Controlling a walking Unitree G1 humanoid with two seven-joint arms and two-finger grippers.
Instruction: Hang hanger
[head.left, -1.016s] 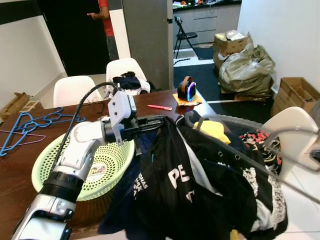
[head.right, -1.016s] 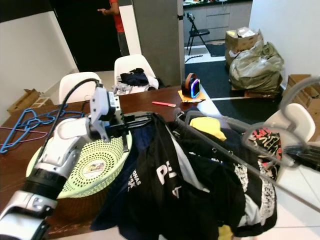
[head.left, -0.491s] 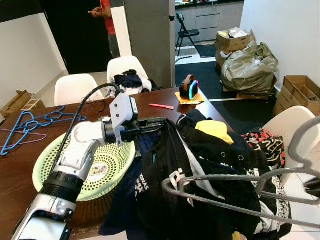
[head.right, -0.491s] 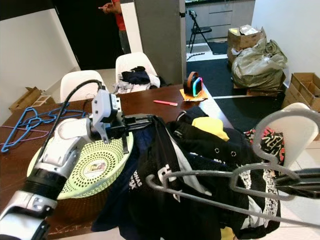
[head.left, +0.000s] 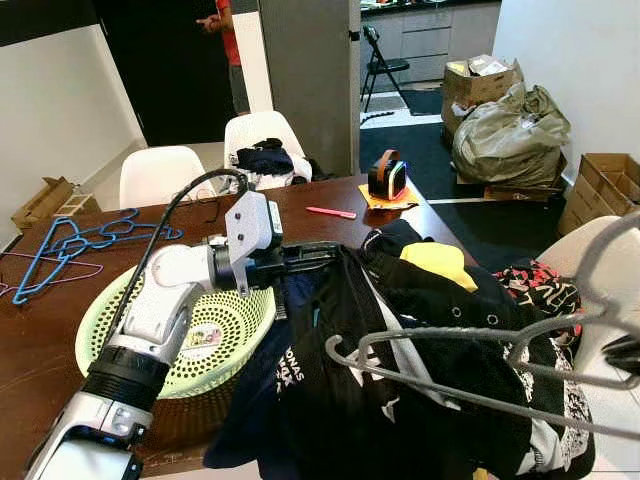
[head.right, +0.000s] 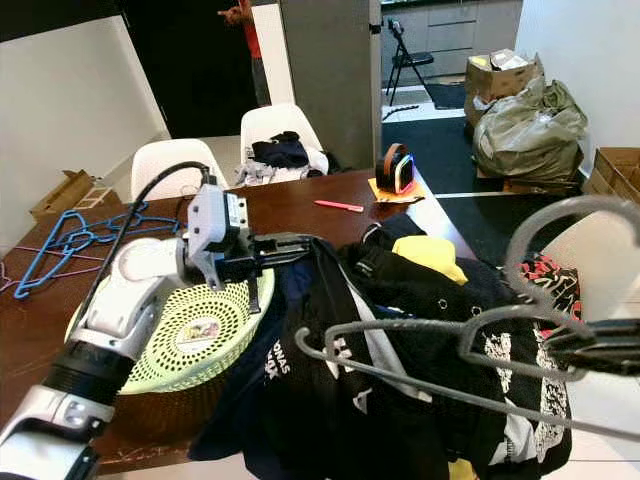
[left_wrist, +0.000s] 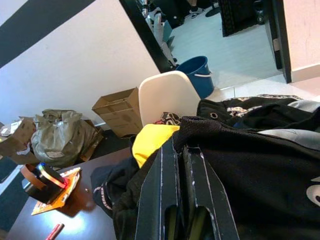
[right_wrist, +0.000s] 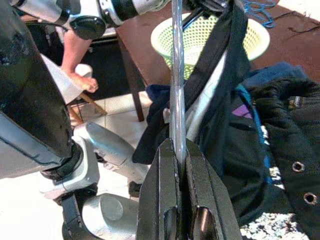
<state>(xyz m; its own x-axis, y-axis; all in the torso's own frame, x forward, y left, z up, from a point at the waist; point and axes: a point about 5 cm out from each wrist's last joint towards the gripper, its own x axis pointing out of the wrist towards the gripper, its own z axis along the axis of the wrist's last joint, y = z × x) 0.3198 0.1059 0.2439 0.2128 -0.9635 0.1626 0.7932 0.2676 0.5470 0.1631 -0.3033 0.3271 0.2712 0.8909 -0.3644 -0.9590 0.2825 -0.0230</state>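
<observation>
The robot's right hand (head.right: 600, 345) is clamped on a grey wire hanger (head.right: 440, 355), its two black fingers (right_wrist: 172, 210) pressed together with the wire running straight out between them in the right wrist view. The hanger lies nearly level, its long axis running across the robot's front, with its far shoulder reaching toward the left arm and its hook curving up just beside the right hand.

The left hand (head.left: 325, 252) is closed on the edge of a black garment (head.left: 400, 400), holding that edge raised above the heap of dark clothes that spills off the near corner of the brown counter (head.left: 40, 330). In the left wrist view the dark cloth wraps around the closed fingertips (left_wrist: 177, 200).

The hanger hovers over the garment, nearer the robot than the pinched edge, and its free end points toward that edge. The coming move probably turns on sliding that free end along the hanger's own axis into the opening the left hand holds up, though whether an opening is there cannot be told.

A pale green basket (head.left: 200, 330) sits on the counter under the left forearm, and blue hangers (head.left: 75, 240) lie beyond the basket.
</observation>
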